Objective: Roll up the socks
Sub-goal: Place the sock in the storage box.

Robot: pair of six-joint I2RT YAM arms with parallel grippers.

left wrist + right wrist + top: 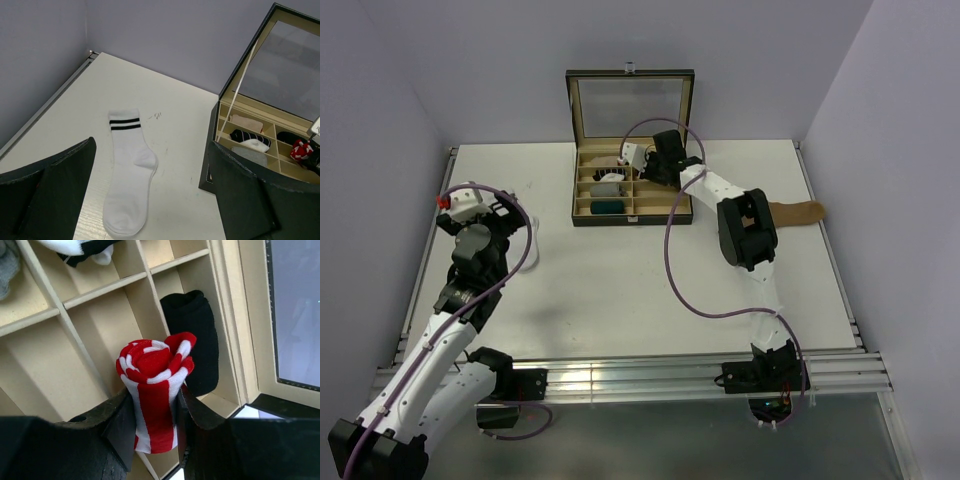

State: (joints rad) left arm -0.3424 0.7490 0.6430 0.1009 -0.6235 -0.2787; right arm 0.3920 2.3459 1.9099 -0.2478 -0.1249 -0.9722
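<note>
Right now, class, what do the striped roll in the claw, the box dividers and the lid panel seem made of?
Striped roll: knitted fabric, matte; soft folds and fine ribbing show. Box dividers: likely board or wood, matte beige; thin, straight, uniform. Lid panel: glass or clear plastic, smooth and faintly reflective; which, the look leaves open.
</note>
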